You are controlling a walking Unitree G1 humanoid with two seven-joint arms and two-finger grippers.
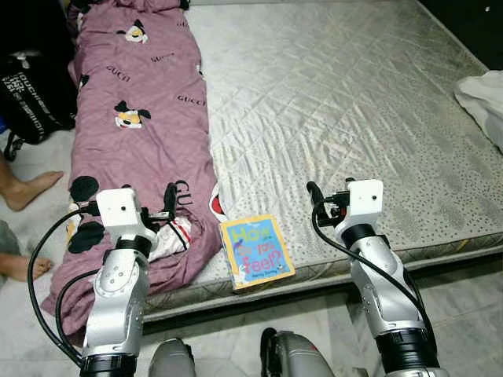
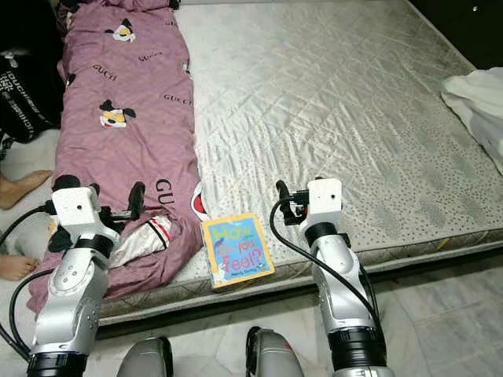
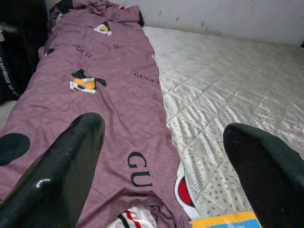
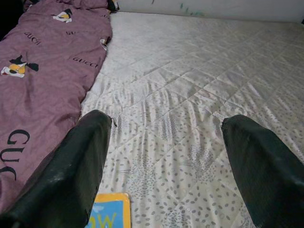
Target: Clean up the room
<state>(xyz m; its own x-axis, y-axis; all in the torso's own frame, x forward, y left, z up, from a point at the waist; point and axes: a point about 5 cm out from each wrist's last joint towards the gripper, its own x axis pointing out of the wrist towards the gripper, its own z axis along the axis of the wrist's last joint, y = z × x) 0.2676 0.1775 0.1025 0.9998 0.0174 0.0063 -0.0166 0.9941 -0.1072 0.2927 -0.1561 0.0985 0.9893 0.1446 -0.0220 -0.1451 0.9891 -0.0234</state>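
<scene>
The book [image 1: 257, 251] at the mattress [image 1: 354, 102] edge looks thin and stiff; both grippers [image 3: 161, 156] [image 4: 166, 161] are wide open, empty; grasp its overhanging edge.

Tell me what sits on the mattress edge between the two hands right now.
A colourful children's book lies at the mattress edge between the left hand and right hand, beside the purple blanket. The left eye view shows it.

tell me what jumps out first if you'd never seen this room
A long purple blanket with cartoon prints lies along the left side of a bare quilted mattress. A bright blue and yellow picture book sits at the near mattress edge, between the open left claw and open right claw.
</scene>
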